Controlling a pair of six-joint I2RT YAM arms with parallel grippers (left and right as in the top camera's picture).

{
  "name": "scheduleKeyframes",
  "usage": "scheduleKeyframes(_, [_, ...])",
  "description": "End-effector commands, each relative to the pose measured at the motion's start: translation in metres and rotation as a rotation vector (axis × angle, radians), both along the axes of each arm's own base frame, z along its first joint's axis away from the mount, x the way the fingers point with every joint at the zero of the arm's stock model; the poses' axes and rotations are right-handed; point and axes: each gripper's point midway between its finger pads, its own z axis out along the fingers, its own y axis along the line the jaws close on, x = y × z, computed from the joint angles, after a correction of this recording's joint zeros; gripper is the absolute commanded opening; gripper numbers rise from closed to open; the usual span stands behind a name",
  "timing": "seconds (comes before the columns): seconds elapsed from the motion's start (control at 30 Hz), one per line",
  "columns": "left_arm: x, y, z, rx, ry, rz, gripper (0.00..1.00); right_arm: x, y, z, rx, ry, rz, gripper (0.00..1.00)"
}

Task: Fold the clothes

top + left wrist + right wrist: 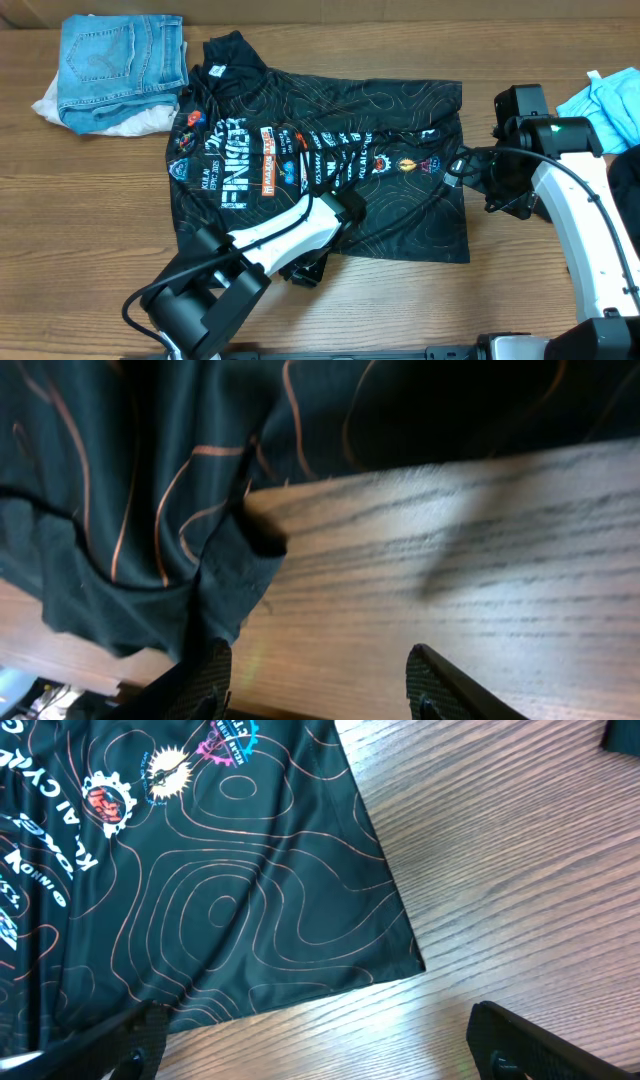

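Overhead: the black jersey [330,160] lies spread nearly flat in the middle of the wooden table [520,300], with its printed side up and its collar towards the far left. Its near right corner sits square, and the cloth bunches a little at the near edge. The left gripper [312,266] is at that near edge and the right gripper [462,172] is just beside the right edge; how wide either stands cannot be told from up here. A folded pair of jeans [120,55] rests on a white cloth [145,122] at the far left corner, touching the jersey's collar end. A blue cloth [605,100] lies at the far right.

Left wrist: the left gripper [320,690] has its jaws partly apart, with bare table [480,560] showing between them. A drooping fold of the jersey [120,480] hangs down to one finger [208,678] and seems to touch it, but nothing is pinched.

Right wrist: the right gripper [320,1055] is spread wide and holds nothing. The jersey's [220,900] corner lies flat on the table [520,870] ahead of it. One finger [135,1038] is over the cloth's edge and the other [530,1040] is over bare wood
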Motion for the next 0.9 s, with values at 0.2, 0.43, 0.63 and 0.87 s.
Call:
scheduleKeyframes(0.2, [0.016, 0.006, -0.007, -0.022, -0.019, 0.029, 0.56, 0.002, -0.03, 0.001, -0.015, -0.011, -0.103, 1.0])
scheduleKeyframes(0.43, [0.007, 0.02, -0.023, -0.059, 0.042, 0.079, 0.54, 0.001, -0.051, 0.002, 0.042, -0.018, -0.177, 1.0])
scheduleKeyframes(0.63, [0.005, 0.02, -0.031, -0.071, 0.039, 0.081, 0.54, 0.001, -0.054, 0.002, 0.042, -0.018, -0.187, 1.0])
scheduleKeyframes(0.87, [0.003, 0.02, -0.032, -0.076, 0.043, 0.084, 0.28, 0.001, -0.054, 0.002, 0.043, -0.018, -0.188, 1.0])
